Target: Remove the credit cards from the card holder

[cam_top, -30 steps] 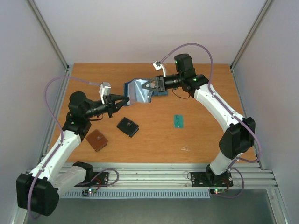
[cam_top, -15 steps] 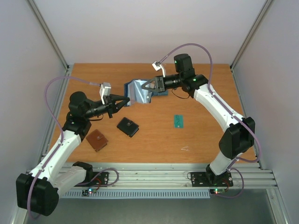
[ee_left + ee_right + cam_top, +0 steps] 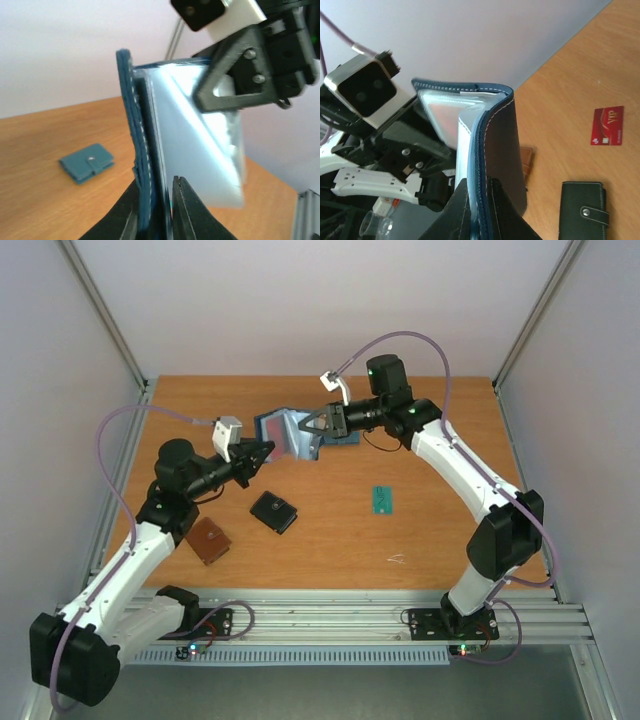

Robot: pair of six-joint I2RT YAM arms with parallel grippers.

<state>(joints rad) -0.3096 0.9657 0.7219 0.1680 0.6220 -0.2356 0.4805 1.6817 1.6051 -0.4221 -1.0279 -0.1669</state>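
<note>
Nearer the arm bases than the card holder, flat on the table, lie a small brown wallet, a black wallet and, toward the right arm's side, the teal-green card. A red card also lies loose on the table. The holder itself is held clear of the table, opened, between the two arms. The right gripper is clamped tight on its stitched navy edge and clear pockets. The left gripper straddles the opposite cover edge, jaws barely parted; whether it presses cannot be told. Assessment: the holder is light and limp with slick film pockets, so it is best held by the stitched edge. Any card inside would be stiff, thin and smooth, best pinched across both faces where it stands proud of the pocket mouth. Pocket contents cannot be made out. Beyond the holder lies a teal snap-tab wallet.
</note>
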